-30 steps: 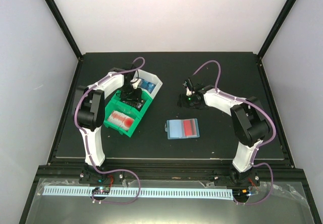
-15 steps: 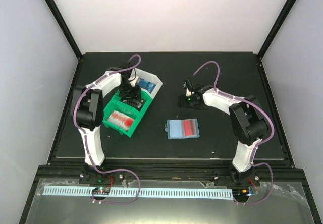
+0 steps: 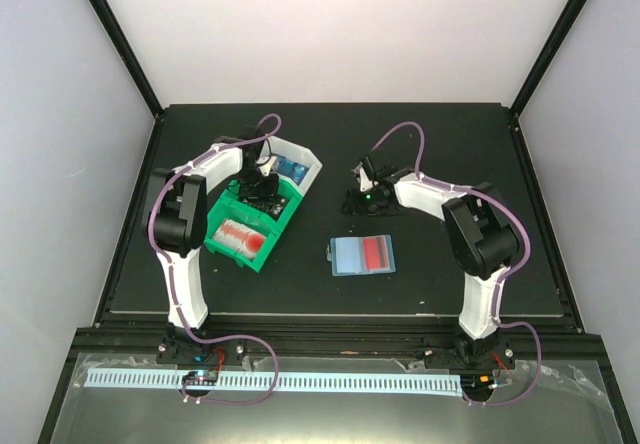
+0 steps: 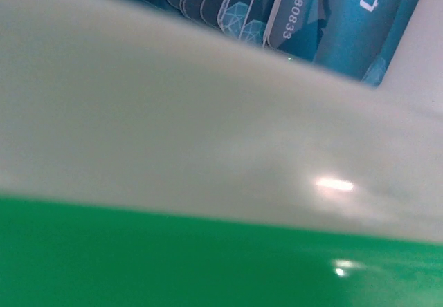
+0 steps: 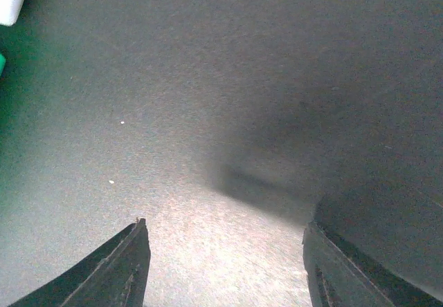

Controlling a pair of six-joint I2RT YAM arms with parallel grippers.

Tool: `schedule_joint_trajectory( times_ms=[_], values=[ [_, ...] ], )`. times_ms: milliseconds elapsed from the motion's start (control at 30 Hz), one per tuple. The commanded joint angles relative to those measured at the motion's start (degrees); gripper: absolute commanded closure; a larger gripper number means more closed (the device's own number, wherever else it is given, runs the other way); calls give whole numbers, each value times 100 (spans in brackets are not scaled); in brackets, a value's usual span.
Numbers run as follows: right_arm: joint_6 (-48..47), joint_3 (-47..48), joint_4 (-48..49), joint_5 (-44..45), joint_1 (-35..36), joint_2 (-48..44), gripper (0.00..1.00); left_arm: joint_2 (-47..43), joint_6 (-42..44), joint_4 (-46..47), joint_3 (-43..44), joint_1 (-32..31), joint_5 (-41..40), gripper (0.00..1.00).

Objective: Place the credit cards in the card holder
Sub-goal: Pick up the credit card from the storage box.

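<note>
Left gripper (image 3: 262, 186) hangs low over the two bins at the left of the table (image 3: 440, 144). We cannot tell whether it is spread or closed: the overhead view gives only its dark body from above, and its own wrist camera shows none of its fingers. That wrist view is pressed very close, with the blurred wall of the white bin (image 4: 208, 127) across the middle and the green bin (image 4: 173, 265) below it. Beyond the white wall lie the blue cards (image 4: 332, 16), overlapping, with printed digits legible on one. From overhead we note what the wrist view misses. The red-and-white cards (image 3: 240, 234) lie in the green bin's near compartment. The card holder (image 3: 350, 256) lies open and flat near the middle of the table, well apart from both bins. A red card (image 3: 377, 253) lies on its right half. The right gripper (image 5: 225, 227) sits low over bare table beyond the holder. Overhead it is only a dark shape. Its wrist view settles the state: the two fingers (image 5: 128, 269) stand wide apart with nothing but table surface between them.
</note>
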Motion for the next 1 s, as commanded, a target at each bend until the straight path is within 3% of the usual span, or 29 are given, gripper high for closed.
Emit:
schedule_joint_trajectory(
  times_ms=[0,500,700,967],
  values=[
    [-254,301,64,-246,180,203,38,81,65,49,4,-32,314,73],
    [-250,609,25,-203,473,359,38,-19,203,-134,101,-32,1435,74],
    [-248,610,8,-170,491,372,38,-127,268,-244,74,-32,1733,80],
    [-196,555,-47,-55,491,325,38,-320,111,-347,-117,-53,2533,81]
  ],
)
